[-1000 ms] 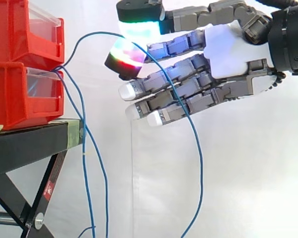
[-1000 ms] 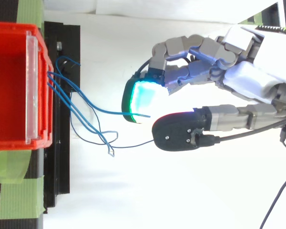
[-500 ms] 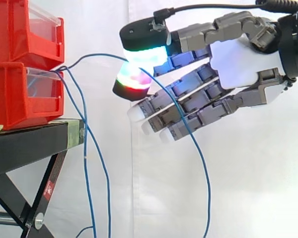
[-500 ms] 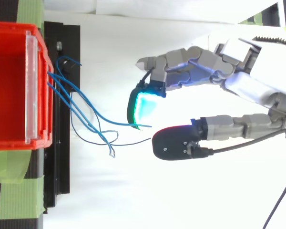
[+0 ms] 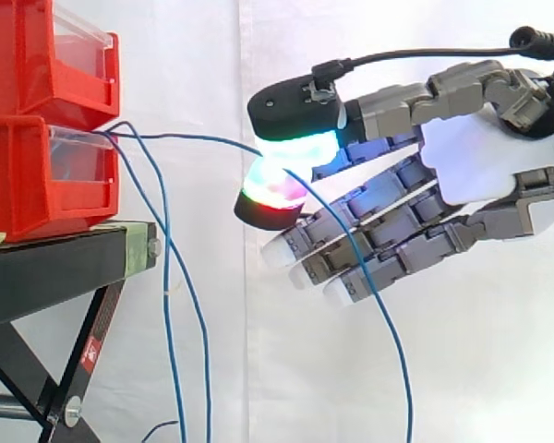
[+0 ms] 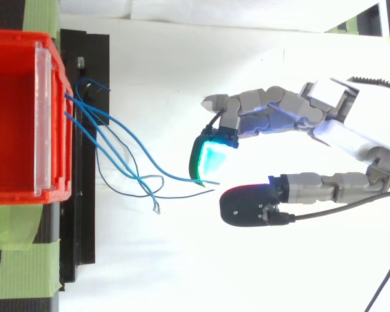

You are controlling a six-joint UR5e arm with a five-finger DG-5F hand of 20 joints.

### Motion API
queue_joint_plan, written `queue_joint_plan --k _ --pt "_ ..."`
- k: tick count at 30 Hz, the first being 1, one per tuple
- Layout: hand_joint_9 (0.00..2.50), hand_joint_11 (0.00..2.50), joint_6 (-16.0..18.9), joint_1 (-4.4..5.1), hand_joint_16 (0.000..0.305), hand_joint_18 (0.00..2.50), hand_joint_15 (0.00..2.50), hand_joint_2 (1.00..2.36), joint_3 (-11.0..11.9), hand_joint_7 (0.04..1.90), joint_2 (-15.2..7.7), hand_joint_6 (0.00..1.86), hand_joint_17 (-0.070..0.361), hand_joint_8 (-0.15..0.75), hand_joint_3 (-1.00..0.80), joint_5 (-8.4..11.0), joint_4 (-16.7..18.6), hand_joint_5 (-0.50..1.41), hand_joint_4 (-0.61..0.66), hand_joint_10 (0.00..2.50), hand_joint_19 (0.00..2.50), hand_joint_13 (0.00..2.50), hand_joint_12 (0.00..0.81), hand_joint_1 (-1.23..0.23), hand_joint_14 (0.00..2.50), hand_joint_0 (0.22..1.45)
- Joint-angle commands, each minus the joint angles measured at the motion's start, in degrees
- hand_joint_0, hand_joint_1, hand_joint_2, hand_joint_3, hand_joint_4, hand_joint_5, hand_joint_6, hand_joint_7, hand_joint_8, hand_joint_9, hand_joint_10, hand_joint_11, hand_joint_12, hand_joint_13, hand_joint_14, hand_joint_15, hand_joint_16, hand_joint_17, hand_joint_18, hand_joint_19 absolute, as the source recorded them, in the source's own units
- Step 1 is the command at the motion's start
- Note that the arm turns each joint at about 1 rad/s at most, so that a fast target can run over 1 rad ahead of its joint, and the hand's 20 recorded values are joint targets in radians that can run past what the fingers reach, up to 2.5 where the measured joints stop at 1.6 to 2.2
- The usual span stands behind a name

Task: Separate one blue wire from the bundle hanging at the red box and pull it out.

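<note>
Hand (image 5: pixel 480 171) is pinching one blue wire (image 5: pixel 194 138) between its pads | wire is stretching clear of bundle (image 5: pixel 167 277) at black stand's (image 5: pixel 65 258) edge | separating seemingly done, pull-out from red box (image 5: pixel 37 175) is under way.

The grey-and-white robot hand (image 5: pixel 471 166) pinches a thin blue wire (image 5: pixel 194 138) between glowing pads (image 5: pixel 295 149), the wire stretching from stacked red plastic bins (image 5: pixel 37 175).

- Two red bins (image 5: pixel 46 120), stacked at the left.
- One black stand (image 5: pixel 46 268).
- One hand (image 5: pixel 471 166).
- Several blue wires (image 5: pixel 185 137); I cannot tell the exact number.
</note>
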Motion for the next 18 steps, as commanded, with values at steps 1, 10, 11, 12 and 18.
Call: queue_joint_plan --k 1,10,11,12,18 --pt "0.54 0.55 1.86 0.99 0.056 0.19 0.24 1.02 -0.19 1.23 -0.01 0.83 0.127 0.253 0.16 1.07 -2.01 -0.11 -0.25 0.01 0.37 0.11 0.369 -0.82 0.01 0.6" --pt "0.55 0.56 8.19 3.01 0.056 0.19 0.24 1.02 -4.93 1.22 -0.01 0.83 0.127 0.255 0.17 3.88 -0.86 -0.11 -0.25 0.01 0.36 0.12 0.368 -0.82 0.01 0.6" --pt "0.55 0.56 8.19 3.1 0.056 0.19 0.24 1.02 -5.28 1.22 -0.01 0.83 0.127 0.255 0.17 3.97 0.19 -0.11 -0.25 0.01 0.37 0.12 0.368 -0.82 0.01 0.6" --pt "0.55 0.56 8.19 3.27 0.056 0.19 0.24 1.02 -5.55 1.23 -0.01 0.83 0.127 0.255 0.17 3.97 1.07 -0.11 -0.25 0.01 0.37 0.12 0.368 -0.82 0.01 0.6" --pt "0.55 0.57 7.31 3.89 0.056 0.2 0.23 1.02 -6.07 1.23 -0.01 0.83 0.127 0.257 0.17 3.79 2.91 -0.11 -0.25 0.01 0.37 0.13 0.368 -0.82 0.01 0.6"
